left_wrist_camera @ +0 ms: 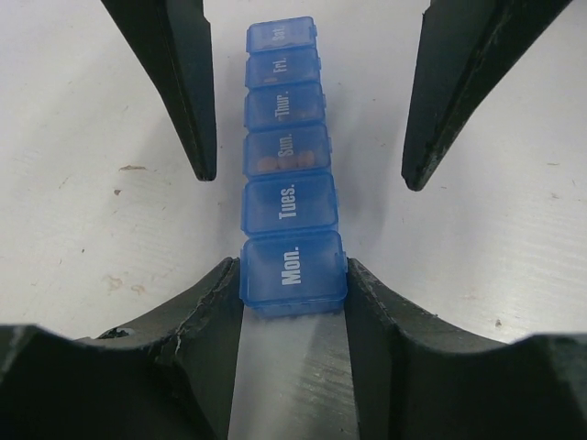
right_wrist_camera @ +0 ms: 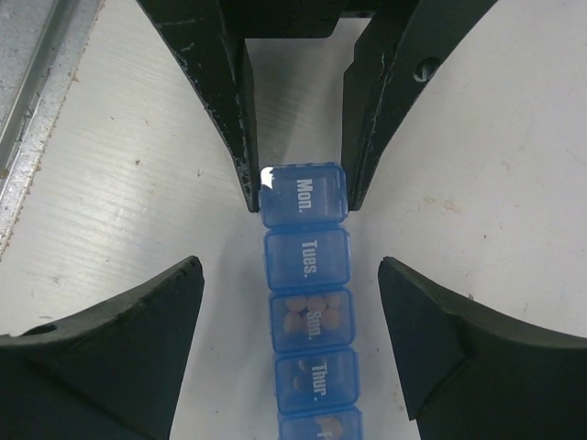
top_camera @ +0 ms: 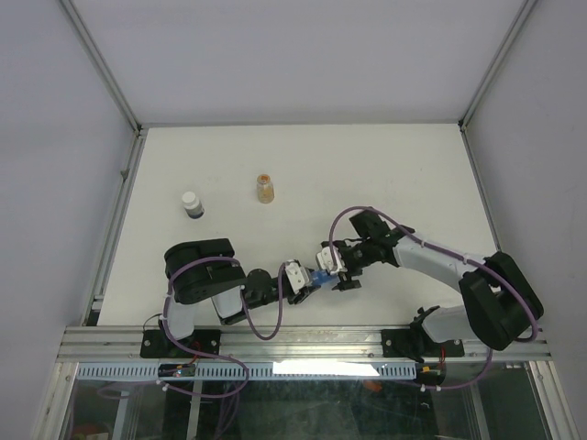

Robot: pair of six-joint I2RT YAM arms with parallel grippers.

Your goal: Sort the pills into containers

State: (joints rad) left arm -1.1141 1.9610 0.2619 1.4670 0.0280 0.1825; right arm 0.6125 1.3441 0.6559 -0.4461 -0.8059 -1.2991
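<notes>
The blue pill-organiser strip [top_camera: 321,278] lies on the white table between my two grippers, all visible lids closed. My left gripper [left_wrist_camera: 292,275] is shut on its "Mon." end compartment [left_wrist_camera: 293,268]; it also shows in the top view [top_camera: 308,280]. My right gripper [right_wrist_camera: 291,275] is open, its fingers [right_wrist_camera: 138,321] wide apart on either side of the strip over "Tues." and "Sun.", not touching it; it also shows in the top view [top_camera: 341,272]. Small tan pills [right_wrist_camera: 310,319] lie in the "Sun." compartment, and a few in "Thur." [right_wrist_camera: 316,383] and the one after it.
A small amber bottle [top_camera: 265,188] and a small white-capped bottle with a dark base [top_camera: 192,203] stand upright farther back on the table. A metal rail [top_camera: 303,344] runs along the near edge by the arm bases. White walls enclose the table.
</notes>
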